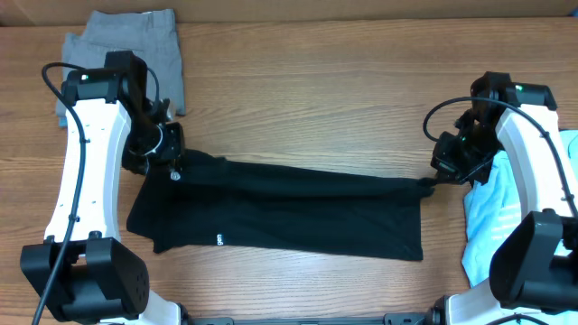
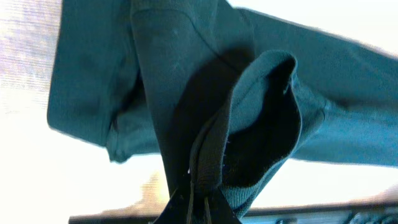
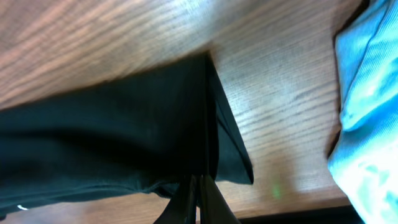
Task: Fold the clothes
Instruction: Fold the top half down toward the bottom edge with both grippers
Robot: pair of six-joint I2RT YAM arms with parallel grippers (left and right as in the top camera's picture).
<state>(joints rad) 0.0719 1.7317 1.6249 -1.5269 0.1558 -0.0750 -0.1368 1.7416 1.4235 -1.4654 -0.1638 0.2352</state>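
The black shirt (image 1: 280, 212) lies stretched across the table, folded lengthwise into a long band with a small white logo near its front edge. My left gripper (image 1: 173, 162) is shut on its upper left end, pinching a fold of the cloth between the fingers (image 2: 202, 208). At the shirt's upper right corner my right gripper (image 1: 432, 183) is shut on the cloth edge (image 3: 208, 118), fingers (image 3: 198, 199) pressed together on it. A light blue tee (image 1: 492, 221) lies bunched at the right edge under the right arm, and it also fills the right side of the right wrist view (image 3: 367, 106).
A grey folded garment (image 1: 126, 54) lies at the back left corner. The wooden table (image 1: 316, 99) shows bare behind the shirt. The arm bases stand at the front left (image 1: 86, 275) and front right (image 1: 533, 262).
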